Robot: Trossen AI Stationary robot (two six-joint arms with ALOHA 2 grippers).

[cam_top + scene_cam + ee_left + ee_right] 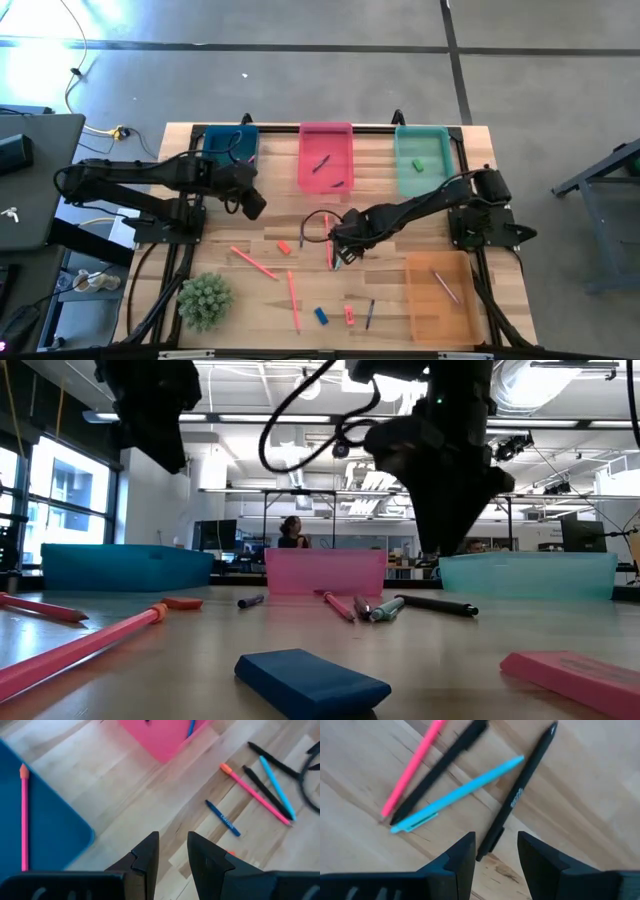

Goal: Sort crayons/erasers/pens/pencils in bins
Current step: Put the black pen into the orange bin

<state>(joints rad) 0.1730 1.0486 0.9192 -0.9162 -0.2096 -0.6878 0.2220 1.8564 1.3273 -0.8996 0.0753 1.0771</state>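
Note:
My right gripper [343, 252] [496, 849] is open and hovers above a cluster of pens [329, 244] at mid-table. Its fingers stand on either side of the near end of a black pen [516, 796], above it. A cyan pen [457, 795], another black pen and a pink one lie alongside. My left gripper [254, 207] [173, 847] is open and empty, raised near the dark blue bin [230, 148]. The pink bin [326, 157], teal bin [422, 160] and orange bin [438, 295] hold a few items. Erasers lie flat near the front: a blue one [310, 682] and a red-pink one [580, 675].
Pink sticks [253, 262] [293, 300], a small orange-red piece [284, 246] and a dark pen [370, 314] lie loose on the wood. A blue crayon [222, 817] lies near the pink bin. A small green plant [205, 298] stands at the near left corner.

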